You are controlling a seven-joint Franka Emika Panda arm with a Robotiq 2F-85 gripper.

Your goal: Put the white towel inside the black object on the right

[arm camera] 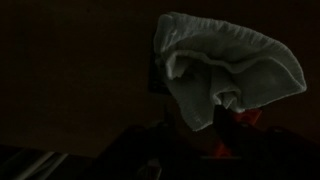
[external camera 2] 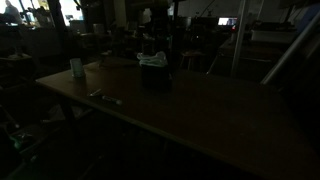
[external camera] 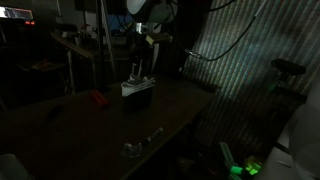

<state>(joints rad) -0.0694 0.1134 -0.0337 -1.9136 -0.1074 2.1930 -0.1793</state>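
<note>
White cloth is one of the paler things in this very dark scene: the white towel (external camera: 135,86) lies bunched on top of the black object (external camera: 139,95), a boxy container standing on the desk (external camera: 175,115). In an exterior view the towel (external camera 2: 152,59) shows as a pale crumpled heap at the open top of the black object (external camera 2: 154,75), though the gloom hides how far it has sunk inside. The wrist view is filled by the towel (arm camera: 225,60), folded and draped, with a small red patch (arm camera: 250,118) showing beneath its lower edge. The robot arm (external camera: 148,30) reaches down from above, and the end effector (external camera: 137,70) hangs right over the towel; I cannot tell whether its fingers are spread, pressed together or pinching the cloth. Elsewhere on the desk, a red item (external camera: 97,98) lies near the black object, and a small metallic thing (external camera: 140,146) sits well apart, towards the near edge. In an exterior view a pale cup (external camera 2: 77,67) stands near the desk's corner, with a thin object (external camera 2: 105,97) lying beside it.
</note>
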